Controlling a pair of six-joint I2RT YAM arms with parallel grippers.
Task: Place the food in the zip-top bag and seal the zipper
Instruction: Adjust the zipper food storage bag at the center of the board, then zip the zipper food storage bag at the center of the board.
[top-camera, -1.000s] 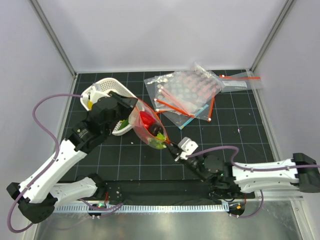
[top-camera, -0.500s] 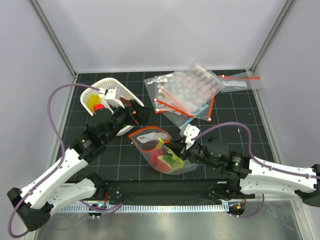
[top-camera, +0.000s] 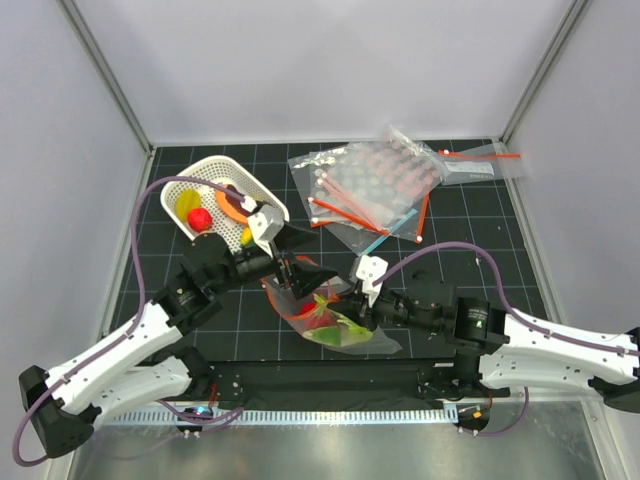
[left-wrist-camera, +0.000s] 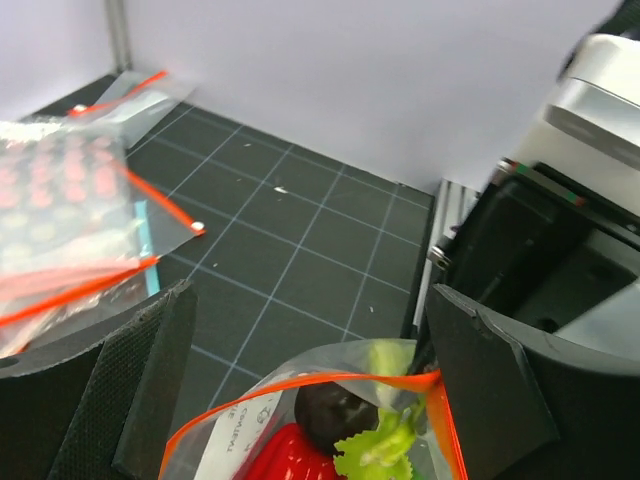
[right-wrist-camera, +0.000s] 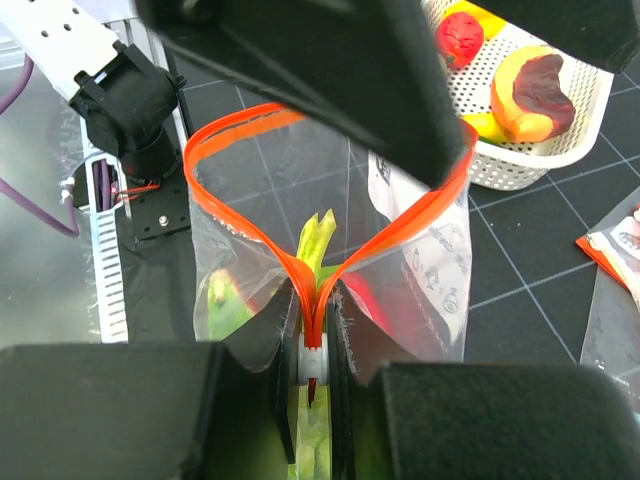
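Note:
The zip-top bag (top-camera: 335, 325) hangs from my right gripper near the table's front edge with its mouth gaping. Inside it the food shows: a green leafy stalk (left-wrist-camera: 385, 440), a red piece (left-wrist-camera: 290, 455) and a dark round piece (left-wrist-camera: 335, 412). The orange-red zipper (right-wrist-camera: 250, 230) forms an open loop. My right gripper (right-wrist-camera: 315, 372) is shut on the zipper's end, where a small white slider (right-wrist-camera: 315, 352) sits. My left gripper (left-wrist-camera: 315, 390) is open wide, its jaws standing on either side of the bag's mouth and holding nothing. In the top view it (top-camera: 303, 258) hovers just behind the bag.
A white slotted basket (top-camera: 262, 197) with several toy foods stands at the back left. A pile of other clear bags (top-camera: 375, 190) with orange-red strips lies at the back right, and one more bag (top-camera: 480, 165) lies farther right.
My left gripper let go of the bag's mouth, opened wide and swung over the mouth. The bag, still pinched by the right gripper, dropped toward the front edge.

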